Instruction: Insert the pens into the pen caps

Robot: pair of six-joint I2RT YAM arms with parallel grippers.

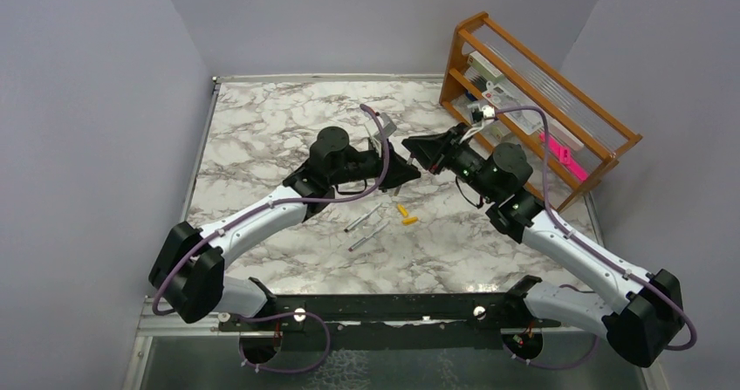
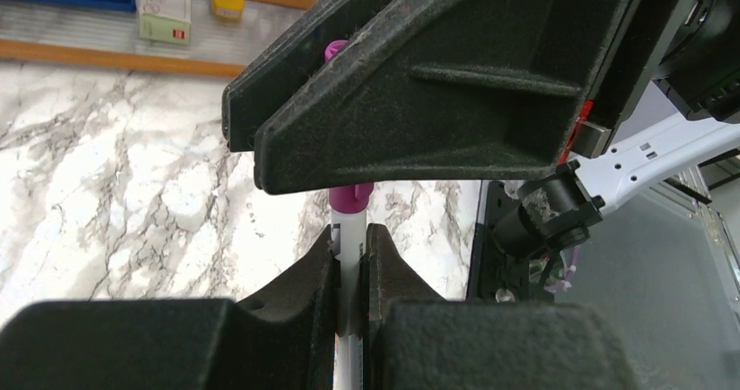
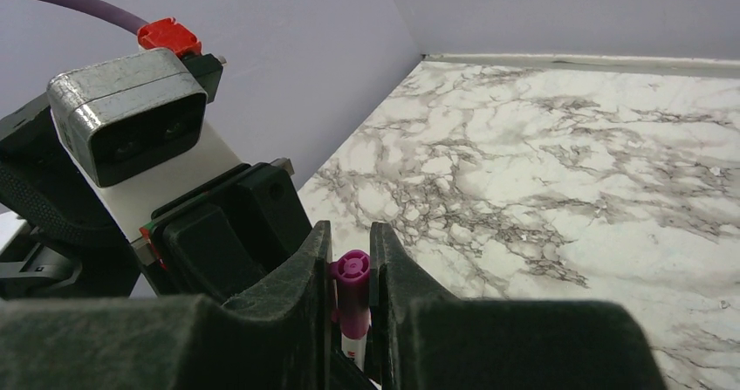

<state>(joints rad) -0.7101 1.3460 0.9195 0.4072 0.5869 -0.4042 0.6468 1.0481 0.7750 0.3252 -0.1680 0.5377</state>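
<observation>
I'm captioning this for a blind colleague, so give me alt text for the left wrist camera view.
The left pincer, bottom centre, grips a slim white pen while the right pincer, a large black wedge above, clamps the magenta cap at the pen's far end. Behind is a marble table with a wooden rack at its far edge.

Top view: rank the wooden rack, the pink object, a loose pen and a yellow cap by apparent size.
1. wooden rack
2. pink object
3. loose pen
4. yellow cap; the two caps look alike.
</observation>
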